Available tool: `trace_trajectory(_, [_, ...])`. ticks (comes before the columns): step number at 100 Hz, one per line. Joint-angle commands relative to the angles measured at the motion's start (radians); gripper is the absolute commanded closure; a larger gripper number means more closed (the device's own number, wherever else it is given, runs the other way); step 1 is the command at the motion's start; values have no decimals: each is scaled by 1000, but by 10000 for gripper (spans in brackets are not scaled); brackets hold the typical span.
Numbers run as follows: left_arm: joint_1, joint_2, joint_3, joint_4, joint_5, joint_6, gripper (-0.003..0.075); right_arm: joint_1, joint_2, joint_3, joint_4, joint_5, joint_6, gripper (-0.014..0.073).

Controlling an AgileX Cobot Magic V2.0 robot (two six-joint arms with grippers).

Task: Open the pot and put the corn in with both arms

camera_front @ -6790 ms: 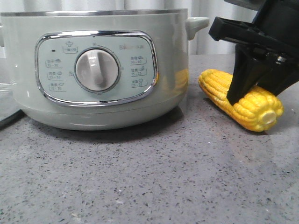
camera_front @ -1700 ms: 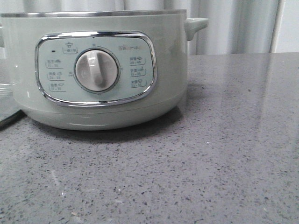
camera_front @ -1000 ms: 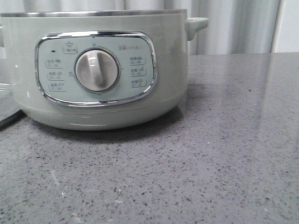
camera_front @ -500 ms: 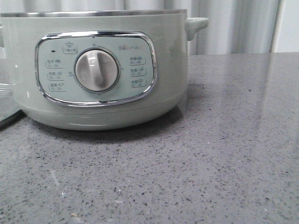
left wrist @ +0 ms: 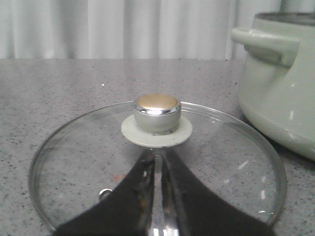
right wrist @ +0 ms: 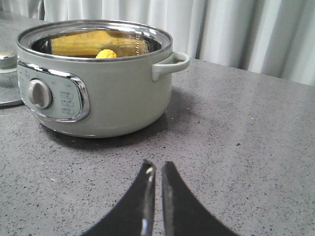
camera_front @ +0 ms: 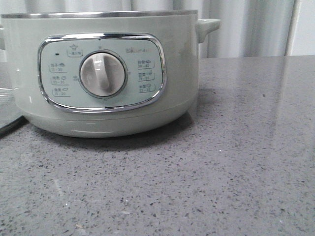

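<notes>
The pot [right wrist: 98, 83] stands open – the corn [right wrist: 106, 53] lies inside, the lid [left wrist: 157, 167] beside it. Both grippers [right wrist: 156, 196] [left wrist: 158, 196] are pressed together, holding nothing.

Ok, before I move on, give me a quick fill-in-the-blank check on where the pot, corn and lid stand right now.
1. The corn lies inside the ____.
2. The glass lid rests flat on the ____, beside the pot.
3. The right gripper holds ____, its fingers close together above the bare table.
4. The lid's knob has a ____-coloured top.

Missing words: pot; table; nothing; gold
</notes>
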Motion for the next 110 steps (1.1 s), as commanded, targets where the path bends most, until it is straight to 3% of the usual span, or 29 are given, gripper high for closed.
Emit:
trace_trajectory(1, [27,-34,7,-13,-34,51,741,-1,9,-22,-14,-75,-4,641])
trace_trajectory(27, [31,-34,7,-31,148,51,741,-1,9,-22,-14,-77,-4,641])
trace_trajectory(110, [31,-34,7,-43,156,32,741,-1,9,-22,-14,-77,-4,641])
